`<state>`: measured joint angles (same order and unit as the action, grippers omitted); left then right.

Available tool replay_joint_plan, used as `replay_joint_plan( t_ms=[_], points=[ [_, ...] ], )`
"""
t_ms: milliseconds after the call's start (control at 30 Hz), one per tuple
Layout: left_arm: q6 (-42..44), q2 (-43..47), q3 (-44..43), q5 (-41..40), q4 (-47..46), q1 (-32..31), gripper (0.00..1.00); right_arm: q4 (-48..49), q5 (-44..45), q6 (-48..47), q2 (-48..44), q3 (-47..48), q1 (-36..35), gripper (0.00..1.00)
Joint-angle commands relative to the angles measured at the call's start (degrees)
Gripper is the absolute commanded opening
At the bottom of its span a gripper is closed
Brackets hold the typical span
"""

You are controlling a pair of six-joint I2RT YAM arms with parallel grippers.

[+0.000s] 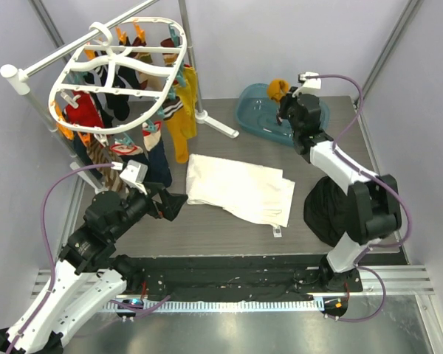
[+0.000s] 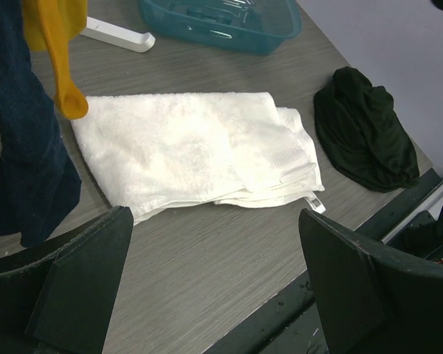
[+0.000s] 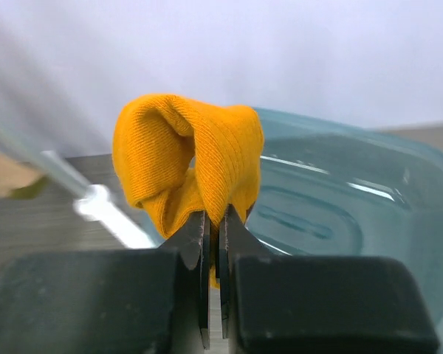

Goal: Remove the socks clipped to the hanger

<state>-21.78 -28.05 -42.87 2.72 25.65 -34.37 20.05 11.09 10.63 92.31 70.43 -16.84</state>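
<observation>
The white oval hanger (image 1: 118,70) hangs from a pole at the top left, with several socks (image 1: 179,118) clipped under it in yellow, red, black and striped colours. My right gripper (image 1: 283,99) is shut on a mustard yellow sock (image 3: 188,158), held above the teal basin (image 1: 262,118). My left gripper (image 1: 176,206) is open and empty, well above the table just below the hanging socks. In the left wrist view a dark blue sock (image 2: 22,162) and a yellow sock (image 2: 63,66) hang at the left.
A folded white cloth (image 1: 240,188) lies mid-table and also shows in the left wrist view (image 2: 199,151). A black garment heap (image 1: 328,210) lies at the right by the right arm. The white pole stand's foot (image 1: 218,122) reaches toward the basin.
</observation>
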Motion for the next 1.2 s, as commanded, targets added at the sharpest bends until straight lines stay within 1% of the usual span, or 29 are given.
replay_joint_plan(
  t_ms=[0, 67, 100, 200, 333, 367, 433, 467, 500, 567, 633, 667, 733, 833, 867, 900, 933, 967, 1000, 1033, 1067, 1133, 1167],
  points=[
    [1.04, 0.89, -1.51, -0.7, -0.6, 0.09, 1.0, 0.7, 5.69, 7.37, 6.11, 6.54, 3.74, 0.01],
    [0.95, 1.07, -1.51, -0.35, -0.69, 0.09, 1.0, -1.5, 6.39, 8.7, 10.86, 10.57, 5.41, 0.01],
    [1.04, 1.07, -1.43, 0.43, -0.86, 0.09, 1.0, -5.34, 7.62, 9.49, 12.78, 12.25, 5.76, 0.01],
    [1.21, 0.9, -1.34, 0.79, -1.13, 0.09, 1.0, -12.82, 8.07, 10.29, 19.12, 18.75, 6.64, 0.01],
    [1.3, 0.89, -1.51, 0.44, -0.78, 0.09, 1.0, -15.3, 9.38, 10.46, 22.99, 21.06, 6.82, 0.01],
    [1.3, 1.07, -1.51, 0.36, -0.69, 0.09, 1.0, -16.44, 9.56, 10.55, 23.43, 21.76, 7.08, 0.06],
    [1.3, 1.07, -1.51, 0.09, -0.69, 0.09, 1.0, -18.72, 9.91, 10.64, 24.4, 22.81, 7.17, 0.2],
    [1.3, 1.42, -1.51, 0.0, -0.6, 0.09, 1.0, -21.43, 10.09, 10.55, 24.58, 23.78, 7.26, 0.33],
    [1.3, 1.6, -1.51, -0.08, -0.77, 0.09, 1.0, -22.07, 9.92, 10.55, 24.41, 23.87, 7.17, 0.38],
    [1.3, 1.69, -1.34, -0.26, -0.86, 0.09, 1.0, -23.04, 8.25, 10.29, 23.53, 23.44, 7.17, 0.46],
    [1.39, 1.69, -1.34, -0.61, -0.95, 0.09, 1.0, -23.48, 6.67, 9.67, 21.52, 22.91, 7.17, 0.49],
    [1.39, 1.69, -1.34, -0.79, -0.86, 0.09, 1.0, -23.83, 5.01, 9.67, 20.64, 22.04, 7.17, 0.53],
    [1.39, 1.69, -1.34, -0.96, -0.86, 0.09, 1.0, -23.83, 2.8, 9.49, 17.83, 21.07, 7.17, 0.55],
    [1.57, 1.69, -1.42, -1.14, -0.69, 0.09, 1.0, -19.8, -7.45, 9.67, 13.09, 16.68, 6.65, 0.56],
    [1.65, 1.69, -1.42, -1.23, -0.69, 0.09, 1.0, -14.74, -10.27, 9.93, 11.5, 13.53, 6.3, 0.56],
    [1.74, 1.86, -1.42, -1.49, -0.69, 0.09, 1.0, -12.08, -17.18, 10.28, 10.27, 11.67, 5.86, 0.56],
    [1.74, 1.86, -1.42, -1.75, -0.69, 0.09, 1.0, -9.18, -19.42, 11.76, 7.65, 9.83, 4.9, 0.56],
    [1.74, 1.86, -1.42, -2.02, -0.69, 0.09, 1.0, -3.24, -21.18, 12.39, 6.49, 6.24, 4.02, 0.56],
    [1.74, 2.04, -1.42, -2.28, -0.69, 0.18, 1.0, -0.31, -24.59, 12.57, 5.35, 4.73, 3.23, 0.56],
    [1.74, 1.95, -1.34, -2.28, -0.78, 0.09, 1.0, 2.68, -26.45, 11.09, 4.2, 3.23, 0.78, 0.56],
    [1.74, 1.95, -1.25, -2.37, -1.04, 0.09, 1.0, 7.76, -28.3, 9.68, 2.1, 0.17, -0.64, 0.56],
    [1.74, 1.86, -1.25, -1.93, -0.86, 0.09, 1.0, 11.39, -31.03, 5.39, 0.07, -1.96, -3.8, 0.57],
    [1.74, 1.95, -1.34, -1.84, -0.86, 0.09, 1.0, 14.02, -31.74, 4.75, -0.81, -3.01, -6.08, 0.58]
  ],
)
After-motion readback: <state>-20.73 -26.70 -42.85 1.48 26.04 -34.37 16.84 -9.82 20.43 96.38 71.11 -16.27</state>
